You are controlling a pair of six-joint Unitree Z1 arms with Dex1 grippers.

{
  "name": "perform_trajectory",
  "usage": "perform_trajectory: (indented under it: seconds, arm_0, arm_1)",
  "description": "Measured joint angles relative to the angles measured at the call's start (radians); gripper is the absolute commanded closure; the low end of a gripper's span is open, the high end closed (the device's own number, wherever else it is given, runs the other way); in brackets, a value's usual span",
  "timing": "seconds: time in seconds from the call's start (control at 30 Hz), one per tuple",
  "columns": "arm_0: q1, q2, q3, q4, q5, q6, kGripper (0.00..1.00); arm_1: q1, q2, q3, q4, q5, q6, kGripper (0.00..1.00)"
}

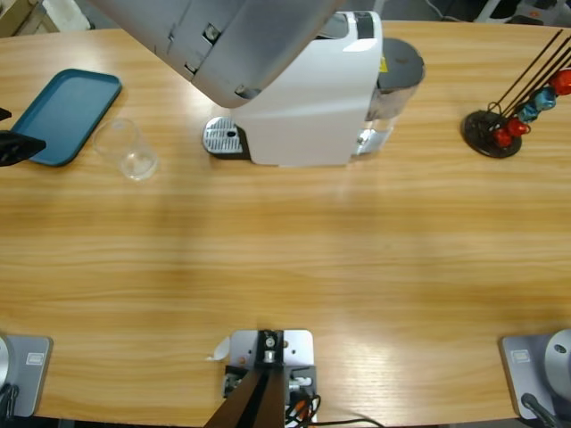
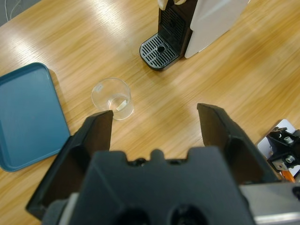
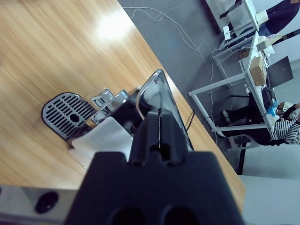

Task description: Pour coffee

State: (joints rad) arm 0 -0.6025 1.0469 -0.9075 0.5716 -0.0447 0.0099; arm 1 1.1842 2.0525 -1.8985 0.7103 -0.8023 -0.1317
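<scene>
Long wooden table (image 1: 294, 259): empty clear glass (image 2: 112, 98) beside teal tray (image 2: 26, 117), well apart from coffee machine's drip grate (image 2: 159, 50). No coffee visible yet. Left gripper (image 2: 154, 124) spread wide above glass; right gripper (image 3: 160, 123) pressed together over machine. Risk: tipping thin glass through off-centre grasp.

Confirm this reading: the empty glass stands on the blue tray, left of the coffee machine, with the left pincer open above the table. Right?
Not quite. The glass stands on the bare table beside the tray, not on it; the left wrist view shows wood between them. The rest holds: it looks empty, sits left of the coffee machine in the high view, and the left pincer is open.
</scene>
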Motion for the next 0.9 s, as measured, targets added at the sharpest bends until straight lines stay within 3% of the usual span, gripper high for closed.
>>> perform_trajectory:
  seconds: [0.9]
  arm_0:
    - [0.000, 0.008, 0.000, 0.000, 0.000, 0.000, 0.230]
  arm_1:
    - [-0.042, 0.023, -0.002, -0.028, 0.031, 0.040, 1.000]
